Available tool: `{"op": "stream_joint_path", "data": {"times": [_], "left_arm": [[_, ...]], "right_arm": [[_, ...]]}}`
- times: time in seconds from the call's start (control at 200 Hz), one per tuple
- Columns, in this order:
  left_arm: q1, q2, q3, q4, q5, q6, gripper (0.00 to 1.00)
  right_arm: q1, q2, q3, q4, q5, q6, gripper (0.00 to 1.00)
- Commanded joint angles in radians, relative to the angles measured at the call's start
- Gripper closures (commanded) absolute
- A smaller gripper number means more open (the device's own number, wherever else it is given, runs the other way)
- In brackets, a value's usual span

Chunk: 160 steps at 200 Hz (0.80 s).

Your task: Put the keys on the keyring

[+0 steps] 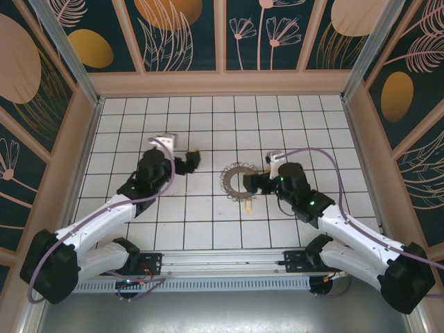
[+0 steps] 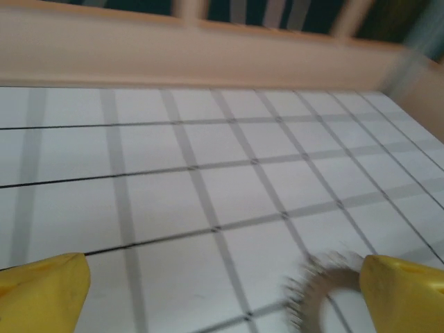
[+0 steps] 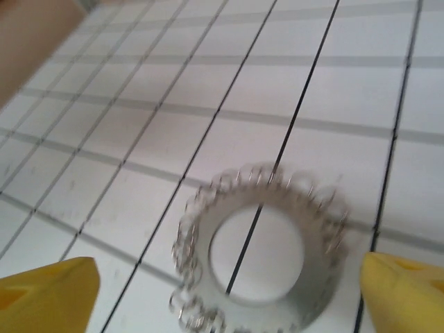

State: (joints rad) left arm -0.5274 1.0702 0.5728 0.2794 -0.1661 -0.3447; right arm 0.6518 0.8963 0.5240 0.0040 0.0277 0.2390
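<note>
Hands are spread wide on both arms, and neither pinches anything. The right hand [image 3: 229,281] has its yellow fingers [image 3: 48,295] parted to either side of the grey metal keyring [image 3: 260,243], a flat ring with a jagged, coil-like outer rim and a large round hole. From above, this hand [image 1: 258,182] sits just beside the ring's right edge. The left hand [image 2: 222,284], equally open, is to the left of the ring and aimed towards it, with part of the rim showing beside one fingertip.

The keyring [image 1: 239,180] lies flat near the middle of the white tiled bench [image 1: 208,125], its hole facing straight up. A small flat tan key [image 1: 248,206] lies on the bench just beside the ring's near edge. I cannot tell whether it touches the rim, or whether it is loose or threaded on.

So I cannot tell how much of the task is done, whether the key has yet to be worked onto the ring or is already on it, with only the arms' drawing away left.

The key's long axis runs roughly near to far, one end towards the ring. It is too small to say which end is the head.
</note>
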Motion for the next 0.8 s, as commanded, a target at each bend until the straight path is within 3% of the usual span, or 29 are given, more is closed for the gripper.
{"op": "stream_joint_path", "data": {"times": [0.0,0.13,0.22,0.285,0.46,0.55,0.686,0.796], "left_arm": [[0.035,-0.071,-0.042,-0.025,-0.238,-0.051,0.01],[0.068,-0.149,-0.122,0.017,-0.391,-0.007,0.01],[0.083,-0.208,-0.222,0.153,-0.544,0.067,0.01],[0.11,-0.225,-0.273,0.243,-0.594,0.119,0.01],[0.206,-0.108,-0.341,0.44,-0.601,0.235,0.01],[0.276,0.017,-0.366,0.575,-0.573,0.233,0.01],[0.312,0.21,-0.376,0.891,-0.472,0.308,0.01],[0.352,0.354,-0.309,0.901,-0.34,0.347,0.01]], "right_arm": [[-0.091,0.005,0.054,0.017,0.047,-0.127,0.01],[-0.217,-0.009,0.0,0.17,0.064,-0.187,0.01],[-0.316,-0.025,-0.064,0.32,0.093,-0.177,0.01],[-0.391,-0.022,-0.085,0.395,0.079,-0.156,0.01],[-0.585,0.068,-0.172,0.595,0.036,-0.146,0.01],[-0.671,0.157,-0.246,0.761,-0.081,-0.153,0.01],[-0.69,0.346,-0.295,0.981,-0.083,-0.173,0.01],[-0.712,0.458,-0.306,1.108,-0.126,-0.177,0.01]]}}
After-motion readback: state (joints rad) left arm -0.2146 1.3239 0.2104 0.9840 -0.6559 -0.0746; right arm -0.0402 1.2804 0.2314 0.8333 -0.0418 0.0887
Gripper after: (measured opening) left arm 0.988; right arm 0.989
